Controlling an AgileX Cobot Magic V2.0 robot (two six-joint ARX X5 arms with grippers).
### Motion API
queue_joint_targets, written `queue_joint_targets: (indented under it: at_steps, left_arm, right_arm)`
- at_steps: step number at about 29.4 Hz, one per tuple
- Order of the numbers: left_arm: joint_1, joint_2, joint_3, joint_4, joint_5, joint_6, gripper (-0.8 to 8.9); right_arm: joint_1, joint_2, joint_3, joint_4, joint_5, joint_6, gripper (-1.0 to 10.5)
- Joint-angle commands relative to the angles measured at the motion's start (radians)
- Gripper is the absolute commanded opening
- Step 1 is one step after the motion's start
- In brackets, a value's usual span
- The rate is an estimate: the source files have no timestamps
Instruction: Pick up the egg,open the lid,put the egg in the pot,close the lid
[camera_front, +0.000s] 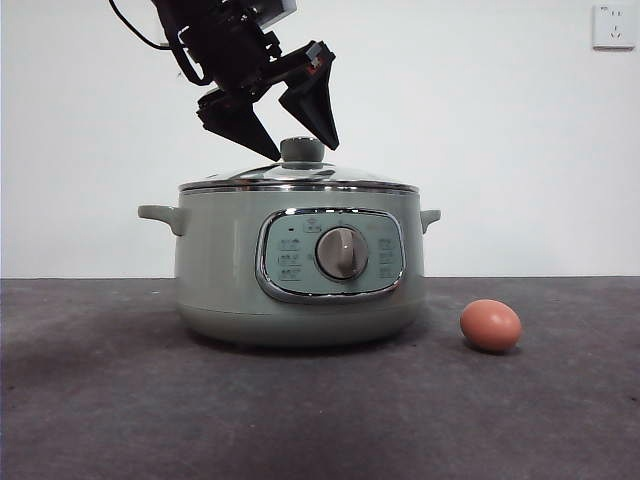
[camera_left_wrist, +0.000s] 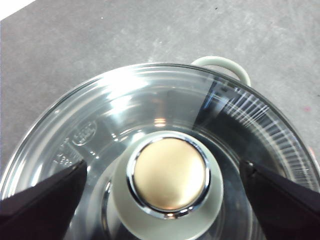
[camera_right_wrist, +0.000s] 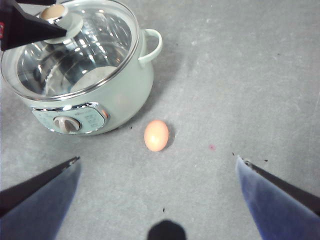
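Your left pincer (camera_front: 285, 128) hangs just above the lid (camera_front: 298, 178), jaws apart and straddling the knob (camera_left_wrist: 169, 177) without touching it. The lid sits closed on the pot (camera_front: 300, 270). The egg (camera_front: 490, 325) lies on the bench (camera_front: 100, 400), near the pot and at about four o'clock from it in the front view, untouched. Your right pincer (camera_right_wrist: 157, 200) waits high above the bench, jaws wide apart, with the egg at roughly twelve o'clock ahead of it.

Watch the order here: the egg is not yet picked up, while the left arm is already set for the lid. If you close low on the knob's flared base, the jaws may slip off. A tilted lift could drag the steel rim against the pot and shift it toward the egg, which would roll easily. On the egg, squeeze gently; it is smooth and will likely squirt out or crack.
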Motion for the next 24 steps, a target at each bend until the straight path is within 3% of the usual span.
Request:
queue_joint_targets:
  at_steps: [1,10,12,15,21,24]
  left_arm:
    - [-0.005,0.013,0.002,0.006,0.006,0.002,4.62]
    - [-0.005,0.015,0.002,0.005,0.006,-0.015,4.58]
    - [-0.005,0.021,0.002,0.001,0.007,-0.018,3.98]
    - [-0.005,0.039,0.002,-0.006,0.007,-0.040,3.95]
    - [-0.009,0.040,0.002,-0.009,0.006,-0.045,0.11]
    - [-0.009,0.036,0.002,-0.009,0.007,-0.044,-0.08]
  right_arm:
    - [0.000,0.000,0.003,0.002,-0.003,0.003,6.6]
    - [0.000,0.000,0.003,0.002,-0.003,0.003,6.6]
    - [0.000,0.000,0.003,0.002,-0.003,0.004,6.6]
    - [0.000,0.000,0.003,0.001,-0.003,0.004,6.6]
    - [0.000,0.000,0.003,0.002,-0.003,0.003,6.6]
    - [0.000,0.000,0.003,0.002,-0.003,0.004,6.6]
